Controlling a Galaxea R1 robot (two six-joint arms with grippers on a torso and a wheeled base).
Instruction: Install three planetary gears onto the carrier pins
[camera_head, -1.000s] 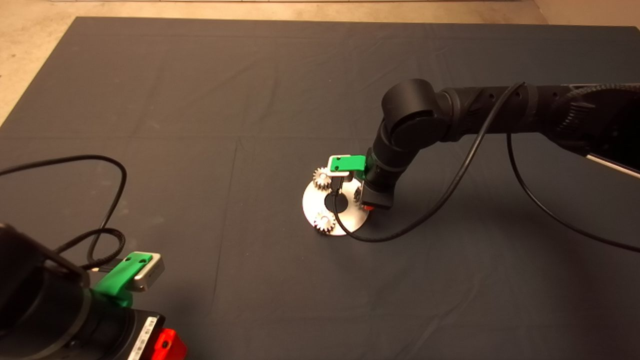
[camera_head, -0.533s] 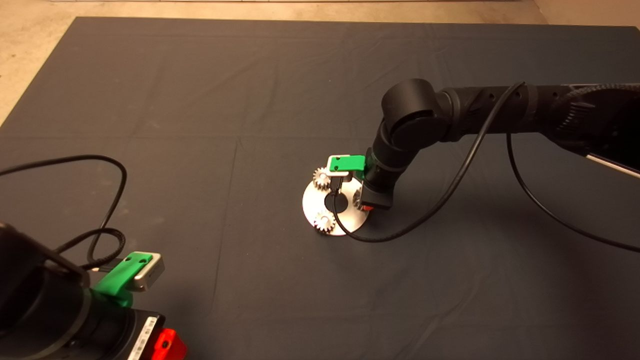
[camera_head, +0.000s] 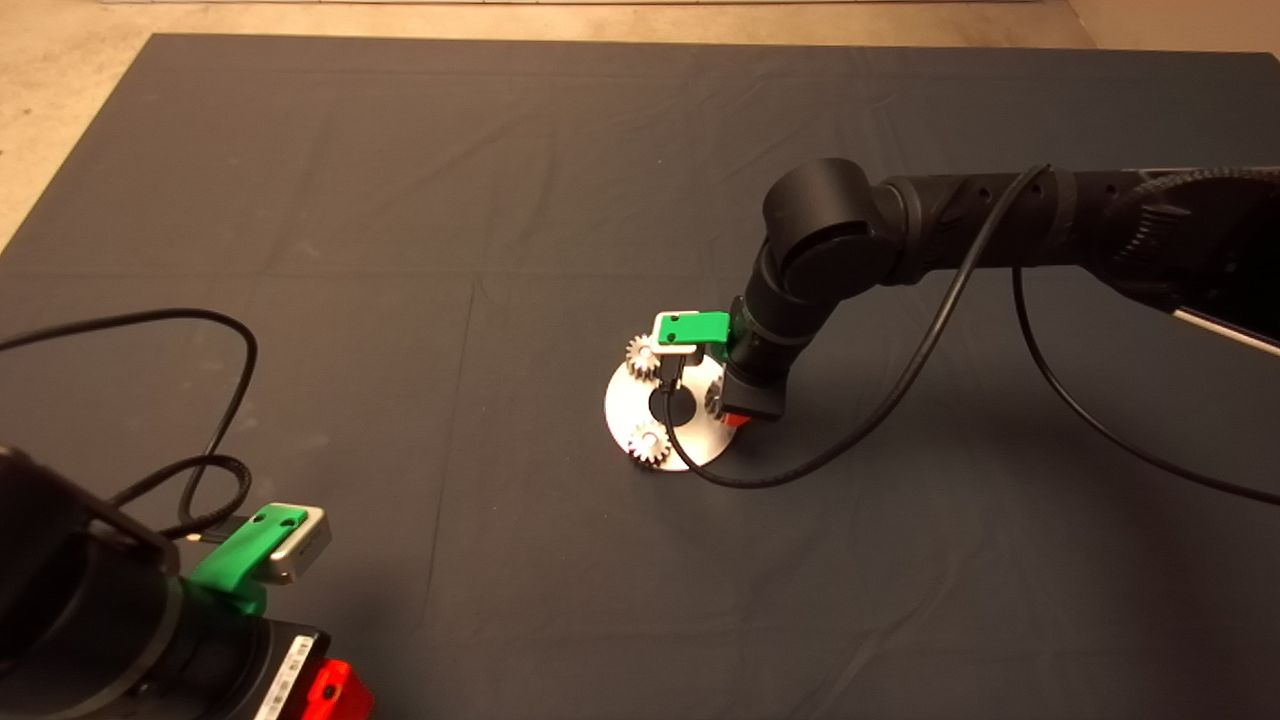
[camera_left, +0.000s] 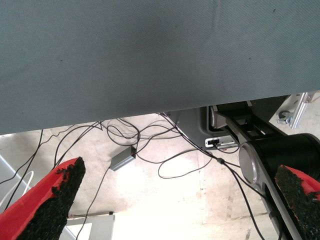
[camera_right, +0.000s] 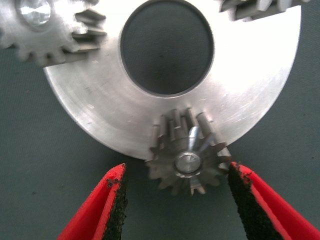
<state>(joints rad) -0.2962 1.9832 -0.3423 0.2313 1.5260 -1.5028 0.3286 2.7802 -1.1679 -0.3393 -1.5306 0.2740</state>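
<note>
In the head view, the right gripper (camera_head: 737, 408) is set low over the right edge of the disc (camera_head: 625, 405), and its red fingers are almost wholly hidden beneath the black wrist and the green camera mount (camera_head: 692, 328). The third gear (camera_head: 714, 398) is largely covered there; only a sliver of toothed rim is seen beside the wrist. The other two planetary gears are seen plainly, one (camera_head: 642, 355) at the disc's far-left edge and one (camera_head: 649, 442) at its near edge, each seated on a pin.

In the right wrist view, the fingers (camera_right: 114, 206) are held apart, one on each side of the third gear (camera_right: 187, 156). The right-hand pad appears to be just touching the teeth, though contact cannot be settled; a narrow gap is seen on the other side. A bright stud end (camera_right: 187, 162) is seen in the gear's bore. The disc (camera_right: 250, 100) is flat, brushed silver metal with a round centre hole. The two other gears (camera_right: 47, 27) (camera_right: 257, 7) are cut off at the picture's edge.

The left gripper (camera_head: 325, 690) is parked at the lower left edge of the bench, partly out of view. Its fingers (camera_left: 47, 200) are spread wide, with rough black pads, over the mat (camera_left: 150, 55) and a floor strewn with cables (camera_left: 165, 150).
</note>
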